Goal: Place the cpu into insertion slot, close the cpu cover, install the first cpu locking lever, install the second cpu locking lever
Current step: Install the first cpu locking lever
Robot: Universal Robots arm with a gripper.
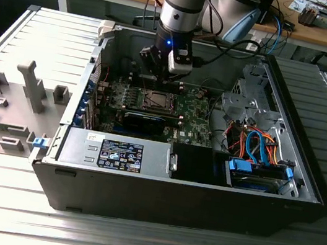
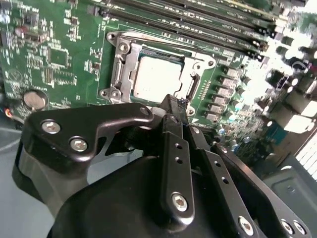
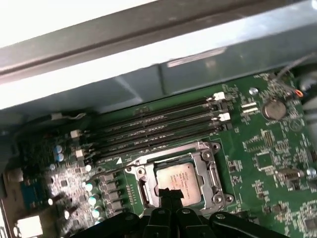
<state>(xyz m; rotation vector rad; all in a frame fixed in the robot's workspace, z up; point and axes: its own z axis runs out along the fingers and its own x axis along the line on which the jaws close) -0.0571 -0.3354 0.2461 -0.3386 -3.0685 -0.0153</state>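
Note:
The cpu [image 2: 156,79] [image 3: 181,176], a silvery square chip, lies flat in the insertion slot [image 2: 119,64] [image 3: 208,163] on the green board. A silvery metal frame surrounds it; I cannot tell whether the cpu cover is pressed down over it. My gripper [image 2: 172,102] [image 3: 171,194] hovers just over one edge of the socket, its black fingers shut together with nothing between them. In the exterior view the gripper [image 1: 157,82] hangs inside the open computer case, right above the insertion slot [image 1: 154,100].
Long memory slots [image 3: 153,129] run beside the socket, and a coin battery [image 2: 34,99] sits further off. The case walls [image 1: 266,70], a drive cage with orange and blue cables [image 1: 259,151] and the power supply [image 1: 120,153] ring the board. A grey fixture tray [image 1: 10,103] lies at the exterior view's left.

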